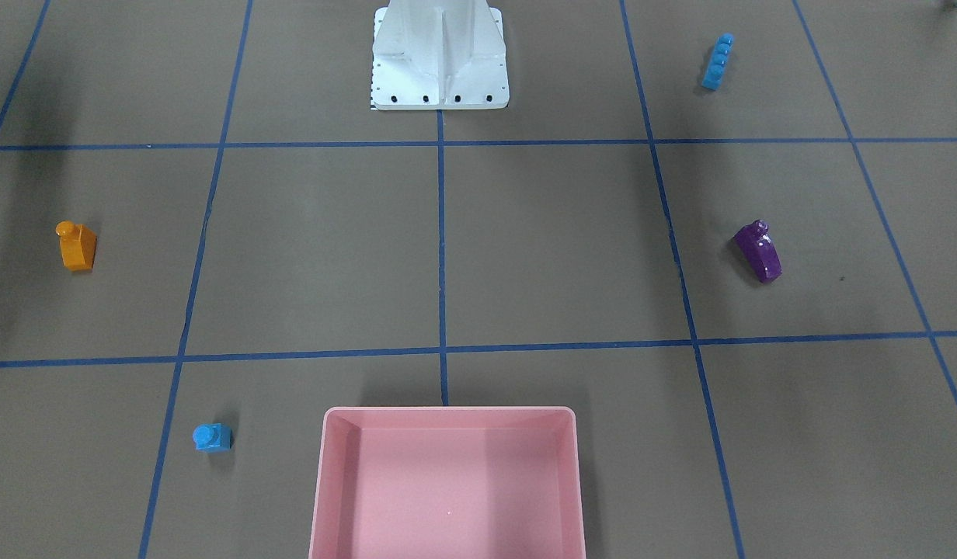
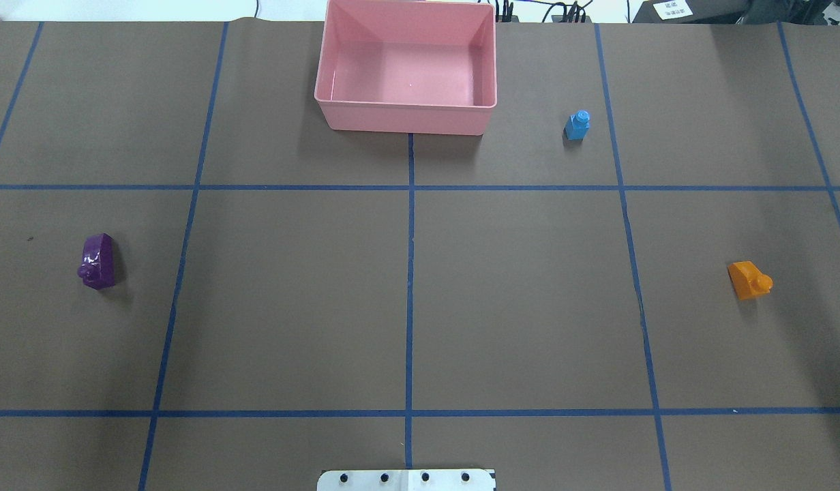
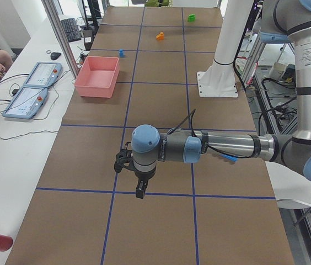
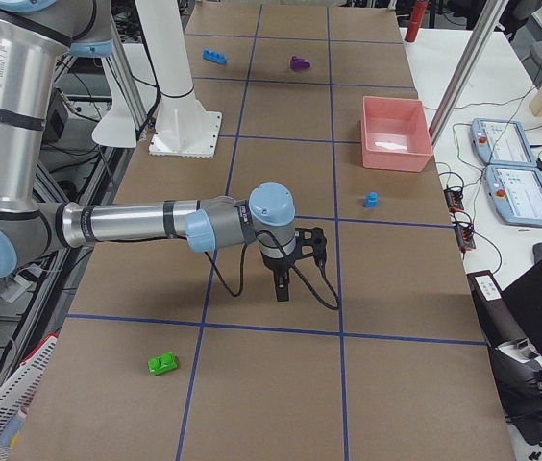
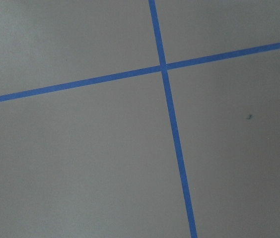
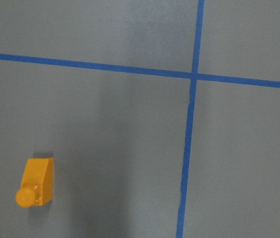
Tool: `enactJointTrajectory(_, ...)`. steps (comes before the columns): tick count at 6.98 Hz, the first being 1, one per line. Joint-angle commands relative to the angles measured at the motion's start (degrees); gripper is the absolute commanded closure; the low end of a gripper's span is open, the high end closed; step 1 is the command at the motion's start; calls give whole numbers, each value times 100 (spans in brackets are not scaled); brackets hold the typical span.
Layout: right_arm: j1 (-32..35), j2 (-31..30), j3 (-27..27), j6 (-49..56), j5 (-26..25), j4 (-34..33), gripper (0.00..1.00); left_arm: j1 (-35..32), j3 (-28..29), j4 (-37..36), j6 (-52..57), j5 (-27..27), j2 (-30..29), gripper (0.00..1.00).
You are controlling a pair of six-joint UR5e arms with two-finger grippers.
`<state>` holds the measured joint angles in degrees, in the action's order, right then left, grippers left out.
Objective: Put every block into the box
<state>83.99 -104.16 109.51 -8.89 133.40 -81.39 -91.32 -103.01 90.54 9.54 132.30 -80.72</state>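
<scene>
Bricks lie singly, each in its own square of the blue tape grid (image 2: 410, 273) on the brown table cover (image 2: 290, 307). None is in the box yet, so the task looks to be at its start.

Farthest toward the robot's left, the glossy purple elongated brick (image 2: 98, 261) lies on its side. The long thin blue studded strip (image 1: 718, 61) is on that same side, nearer the white metal robot base (image 2: 406, 479). The left gripper (image 3: 139, 187) hangs over bare cover beside a tape crossing, and its wrist camera shows no brick. I cannot tell whether its fingers are spread or pressed together.

At the middle of the far edge sits the shallow pink rectangular plastic box (image 2: 406, 121), empty, probably centred so that both arms can reach it. Just to its right stands the small blue cube brick (image 2: 577, 125), stud up, apart from the wall.

Further right is the orange sloped brick (image 2: 749, 279), which the right wrist camera also shows. The right gripper (image 4: 282, 286) points down near it, likely lining up for this brick first, though its finger state cannot be told either. The green 2-stud brick (image 4: 163, 363) lies beyond, toward the table's right end.
</scene>
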Motion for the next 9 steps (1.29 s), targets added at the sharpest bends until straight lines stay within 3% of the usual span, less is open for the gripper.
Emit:
enactJointTrajectory(1,-240,44,1,-208,63,9,0,0,-53,7,13,-11,12,0)
enactJointTrajectory(4,-1696,71,-78,-2408,-445,1629,0,0,0,25,13,-11,12,0)
enactJointTrajectory(6,-2646,106,-393,-3168,-1067,2396,0,9,17,16,13,-11,12,0)
enactJointTrajectory(9,-3239,335,-754,-3242,-1404,2601,0,9,26,16,13,-11,21,0)
